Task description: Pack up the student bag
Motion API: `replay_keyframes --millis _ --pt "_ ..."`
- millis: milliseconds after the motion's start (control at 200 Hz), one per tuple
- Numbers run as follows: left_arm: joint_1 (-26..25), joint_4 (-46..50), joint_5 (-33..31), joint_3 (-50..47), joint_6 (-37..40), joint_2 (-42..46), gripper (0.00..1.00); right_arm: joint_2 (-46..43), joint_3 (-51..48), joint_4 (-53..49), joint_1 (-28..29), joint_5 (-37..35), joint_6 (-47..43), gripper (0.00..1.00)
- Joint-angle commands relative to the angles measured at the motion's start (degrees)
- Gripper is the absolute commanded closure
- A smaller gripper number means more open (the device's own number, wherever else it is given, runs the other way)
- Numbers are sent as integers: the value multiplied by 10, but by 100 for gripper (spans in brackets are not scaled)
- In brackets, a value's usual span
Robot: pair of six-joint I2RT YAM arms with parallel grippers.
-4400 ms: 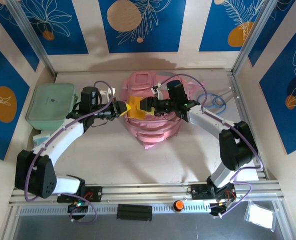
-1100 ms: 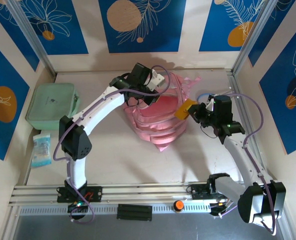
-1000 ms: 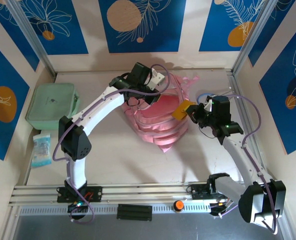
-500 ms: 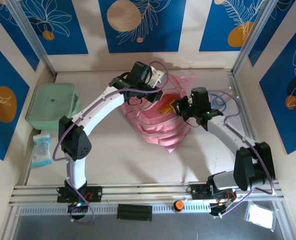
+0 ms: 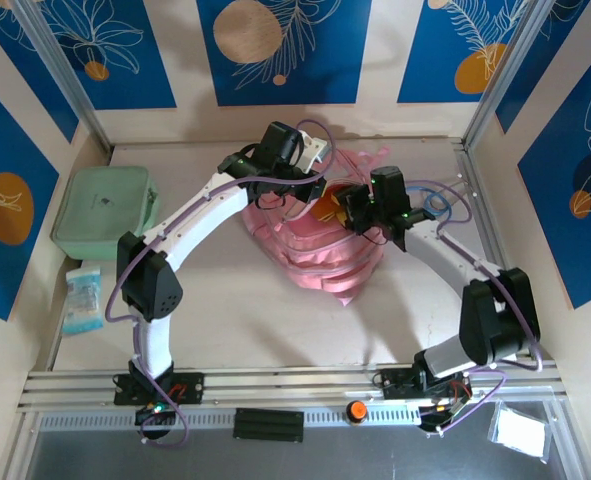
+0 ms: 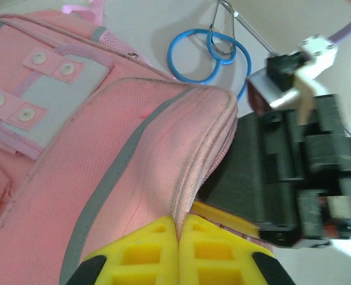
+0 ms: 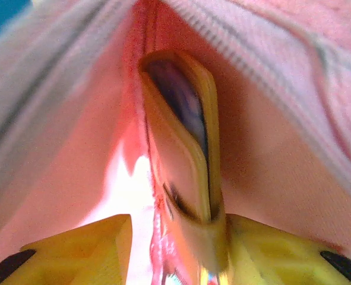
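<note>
Student bag (image 5: 315, 265) at table centre, twelve-o'clock lip clamped by left gripper (image 6: 178, 234); right gripper (image 7: 175, 228), reaching in from three o'clock, parted beside orange case (image 7: 184, 148); a slipping lip could leave the case half-inserted.

A pale beige table (image 5: 225, 310) sits boxed in by cream walls carrying deep blue panels (image 5: 275, 50) printed with white leaf outlines and orange or tan discs. Slanted silver metal posts (image 5: 63, 80) stand at the back corners. A ribbed aluminium rail (image 5: 295, 380) runs along the near edge. Even light casts soft shadows.
</note>
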State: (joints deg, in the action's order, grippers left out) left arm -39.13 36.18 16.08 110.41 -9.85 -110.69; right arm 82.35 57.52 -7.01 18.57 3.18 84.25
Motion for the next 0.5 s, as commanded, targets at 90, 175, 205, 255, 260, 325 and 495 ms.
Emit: replay_keyframes --millis 90,175,205,255,260,325,495 --pt "-2 -52 31 36 -3 17 100 -71 -19 -78 -3 -14 -1 54" --pt "-1 -53 34 33 -3 18 100 -64 -16 -84 -5 -20 -10 60" --pt "-1 -53 35 32 -4 18 100 -59 -12 -86 -4 -22 -13 62" --pt "-1 -54 38 31 -5 19 100 -49 -5 -87 -5 -24 -18 67" --pt "-1 -54 39 31 -4 18 100 -48 -4 -87 -5 -24 -19 67" --pt "-1 -54 40 29 -6 20 100 -30 8 -90 -3 -24 -26 71" --pt "-2 -61 42 17 -10 24 100 15 35 -89 6 -32 -38 76"
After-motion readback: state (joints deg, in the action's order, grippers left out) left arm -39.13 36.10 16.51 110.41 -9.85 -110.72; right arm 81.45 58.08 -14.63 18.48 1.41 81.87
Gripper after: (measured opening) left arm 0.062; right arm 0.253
